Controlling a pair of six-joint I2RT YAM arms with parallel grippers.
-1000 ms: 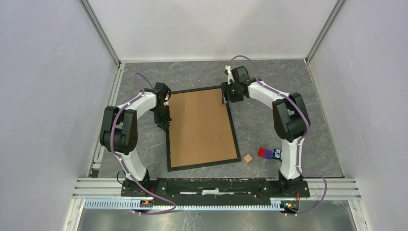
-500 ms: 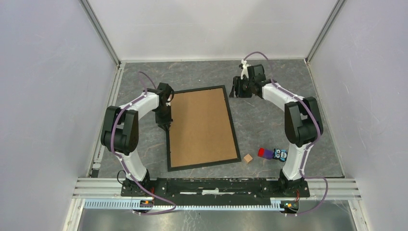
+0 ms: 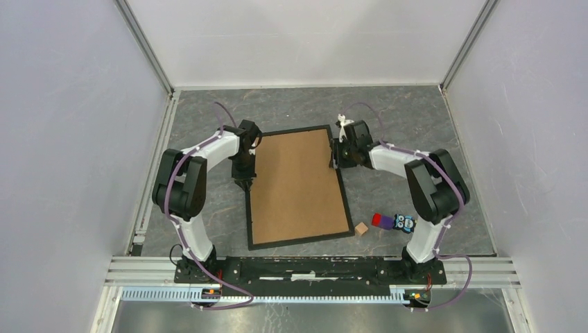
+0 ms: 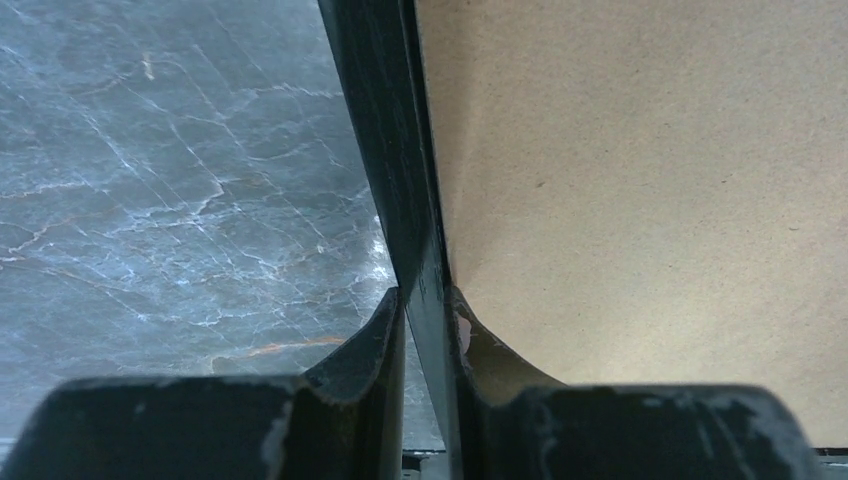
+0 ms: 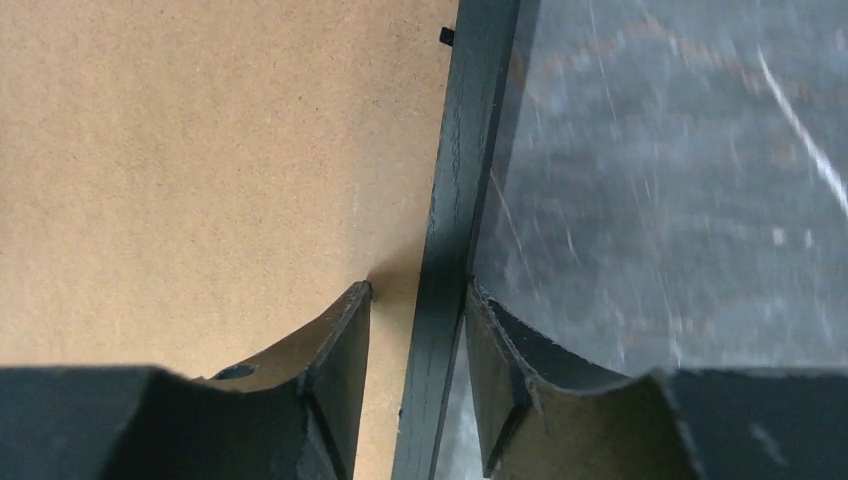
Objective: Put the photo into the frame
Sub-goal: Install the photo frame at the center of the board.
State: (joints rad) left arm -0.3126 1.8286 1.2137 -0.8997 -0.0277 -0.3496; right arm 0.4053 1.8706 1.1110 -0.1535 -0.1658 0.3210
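The black frame lies face down on the grey marbled table, its brown backing board filling it. The photo is out of view. My left gripper is shut on the frame's left rail; in the left wrist view its fingertips pinch the rail from both sides. My right gripper straddles the right rail near the far end. It is open: the outer finger touches the rail, and the inner finger stands over the board with a gap.
A small wooden cube, a red and purple block and a little owl figure sit to the right of the frame's near corner. Enclosure walls stand close on three sides.
The frame has slid slightly right with my left gripper. My right gripper lifted off the far right corner, swung out, then came down astride the right rail, its jaws narrowing.
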